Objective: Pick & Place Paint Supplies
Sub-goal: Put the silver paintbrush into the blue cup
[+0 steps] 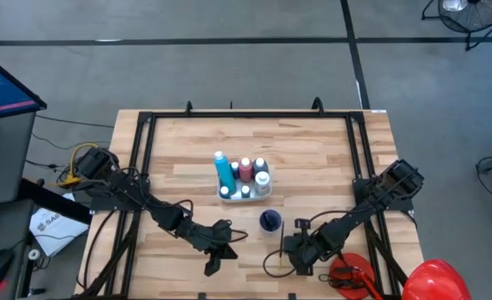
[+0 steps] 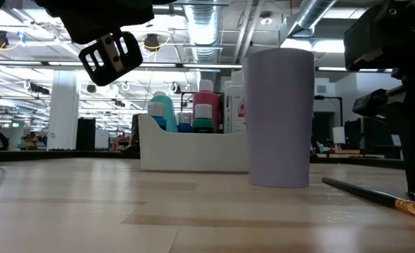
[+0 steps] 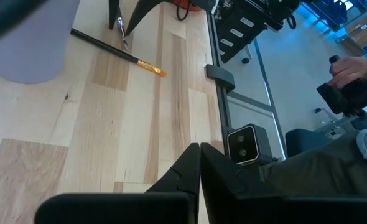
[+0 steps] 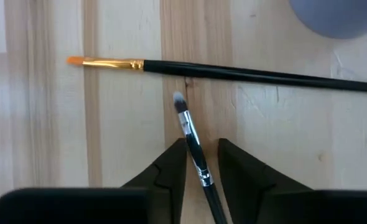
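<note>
Low in the frame's right half, the right claw (image 4: 199,163) is closing loosely around a thin brush (image 4: 193,140) on the surface; gripping off-centre, it may be letting it slip. The left claw (image 3: 199,163) is sitting shut.

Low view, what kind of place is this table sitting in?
Probably a large industrial lab or workshop hall: exposed silver ducts and strip lights run across an open ceiling, a wood-topped table sits on bare concrete, and a person sits beside it.
</note>
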### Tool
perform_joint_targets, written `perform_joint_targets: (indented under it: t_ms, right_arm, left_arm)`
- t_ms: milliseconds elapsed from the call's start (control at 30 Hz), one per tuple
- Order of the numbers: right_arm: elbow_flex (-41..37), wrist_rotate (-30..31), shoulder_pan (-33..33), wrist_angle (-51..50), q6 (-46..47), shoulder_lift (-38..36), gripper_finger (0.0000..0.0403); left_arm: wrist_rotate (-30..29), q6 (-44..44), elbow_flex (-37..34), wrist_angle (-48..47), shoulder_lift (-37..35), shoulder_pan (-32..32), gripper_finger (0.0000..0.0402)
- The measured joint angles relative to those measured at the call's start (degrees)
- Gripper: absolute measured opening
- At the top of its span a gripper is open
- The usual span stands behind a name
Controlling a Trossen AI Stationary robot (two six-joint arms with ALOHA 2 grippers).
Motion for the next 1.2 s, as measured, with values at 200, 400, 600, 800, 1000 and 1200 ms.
perform_joint_targets:
  t_ms: [200, 400, 600, 800, 1000, 1200]
  right_arm:
    - [0.0, -1.7, -1.0, -0.2, 6.2, 0.0, 0.0019]
    - [1.1, -2.8, -1.6, -0.9, 9.1, 0.1, 0.0006]
    - [4.4, -3.6, -2.1, -3.3, 9.2, 0.9, 0.0001]
    - [7.5, -3.7, -2.0, -3.7, 8.7, 1.3, 0.0000]
    - [10.3, -2.2, -2.1, -3.6, 8.5, 1.4, 0.0000]
    - [14.9, 1.1, -2.4, -3.4, 6.2, 1.2, 0.0000]
  left_arm:
    - [-0.3, 0.0, 0.0, 0.0, 0.0, 0.0, 0.0003]
    - [-0.5, 0.0, 0.0, 0.0, 0.0, 0.0, 0.0003]
    - [-0.5, 0.1, 0.0, 0.0, 0.0, 0.1, 0.0003]
    - [-0.5, 0.3, 0.0, 0.0, 0.0, 0.4, 0.0003]
    - [-3.1, 0.2, 0.0, -0.1, 0.0, 0.4, 0.0003]
    - [-6.2, -0.3, 0.0, -0.1, 0.0, 0.4, 0.0003]
